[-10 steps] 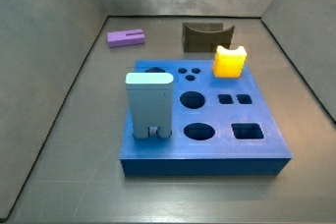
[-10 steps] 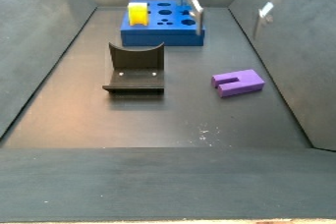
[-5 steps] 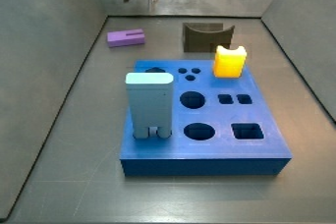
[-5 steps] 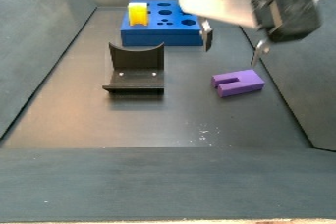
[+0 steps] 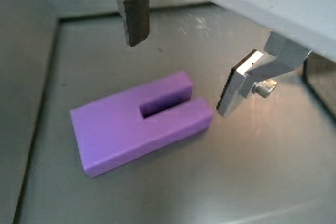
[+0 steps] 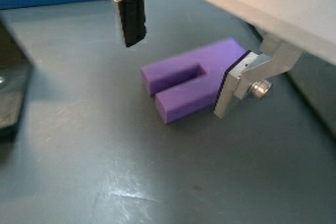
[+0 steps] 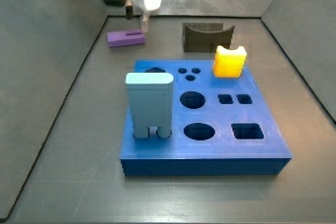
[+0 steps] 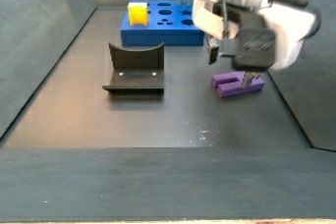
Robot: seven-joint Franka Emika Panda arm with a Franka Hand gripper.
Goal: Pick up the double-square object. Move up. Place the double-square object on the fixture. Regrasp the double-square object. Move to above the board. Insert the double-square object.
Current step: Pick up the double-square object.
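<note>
Because the double-square object (image 5: 138, 120) lies flat on the floor, the gripper (image 5: 184, 56) hangs just above it with jaws spread wide, ready to straddle it.

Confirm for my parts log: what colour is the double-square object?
Lavender-purple double-square object, clearest in a wrist view, beneath the open tool.

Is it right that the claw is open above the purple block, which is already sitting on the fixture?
Not quite. The claw is open above the double-square object, but in a side view that block lies on the floor, apart from the fixture.
</note>
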